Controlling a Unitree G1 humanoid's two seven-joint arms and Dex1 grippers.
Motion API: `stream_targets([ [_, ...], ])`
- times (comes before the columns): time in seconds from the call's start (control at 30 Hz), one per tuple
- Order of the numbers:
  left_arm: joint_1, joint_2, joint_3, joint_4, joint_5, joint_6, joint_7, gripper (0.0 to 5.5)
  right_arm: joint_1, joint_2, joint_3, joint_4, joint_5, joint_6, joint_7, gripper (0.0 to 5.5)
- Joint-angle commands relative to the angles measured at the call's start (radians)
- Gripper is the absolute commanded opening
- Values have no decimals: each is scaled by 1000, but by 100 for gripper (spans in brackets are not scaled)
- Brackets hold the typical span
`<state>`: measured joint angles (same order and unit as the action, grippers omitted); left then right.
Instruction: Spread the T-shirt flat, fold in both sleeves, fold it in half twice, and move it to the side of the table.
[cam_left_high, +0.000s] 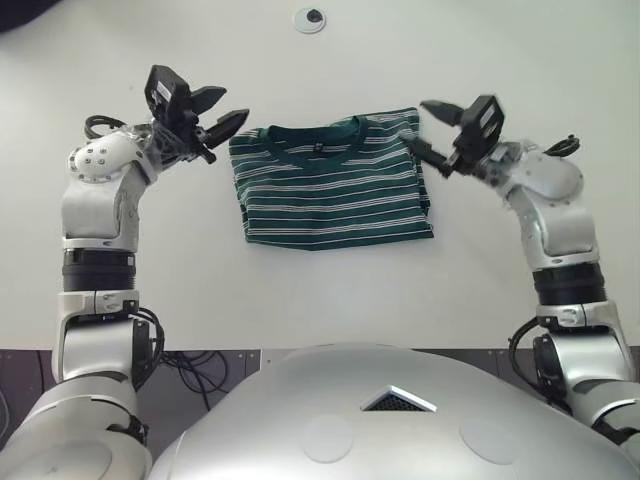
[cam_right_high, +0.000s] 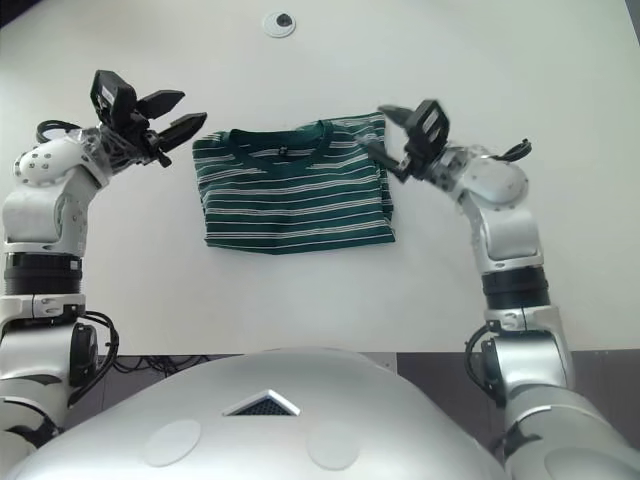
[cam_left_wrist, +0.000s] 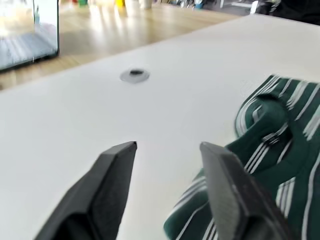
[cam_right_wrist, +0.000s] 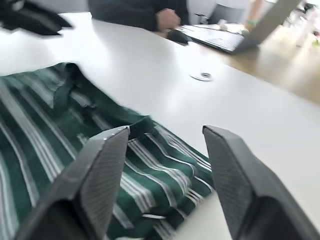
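A dark green T-shirt (cam_left_high: 330, 185) with white stripes lies folded into a rectangle in the middle of the white table (cam_left_high: 320, 290), collar toward the far side. My left gripper (cam_left_high: 222, 113) hovers open just left of the shirt's far left corner, nothing between its fingers (cam_left_wrist: 117, 175). My right gripper (cam_left_high: 428, 128) stands open at the shirt's far right corner, its fingers (cam_right_wrist: 107, 170) above the striped cloth (cam_right_wrist: 60, 130) without holding it.
A round grommet (cam_left_high: 310, 19) sits in the table near its far edge. Bare tabletop lies on both sides of the shirt and toward the near edge (cam_left_high: 200, 348). A laptop (cam_right_wrist: 235, 37) rests farther off in the right wrist view.
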<state>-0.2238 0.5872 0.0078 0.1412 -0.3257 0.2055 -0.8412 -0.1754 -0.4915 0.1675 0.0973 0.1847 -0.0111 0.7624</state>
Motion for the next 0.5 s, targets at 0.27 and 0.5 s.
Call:
stream_targets([
  [0.27,280,256,-301,-349,273,-384,-394,239,43,-203,229,-27,-490,-306,53,272],
  [0.5,-91,304,-461,89,1054,-713,116,239,140,-173,386,-315,-322,-207,271,272],
])
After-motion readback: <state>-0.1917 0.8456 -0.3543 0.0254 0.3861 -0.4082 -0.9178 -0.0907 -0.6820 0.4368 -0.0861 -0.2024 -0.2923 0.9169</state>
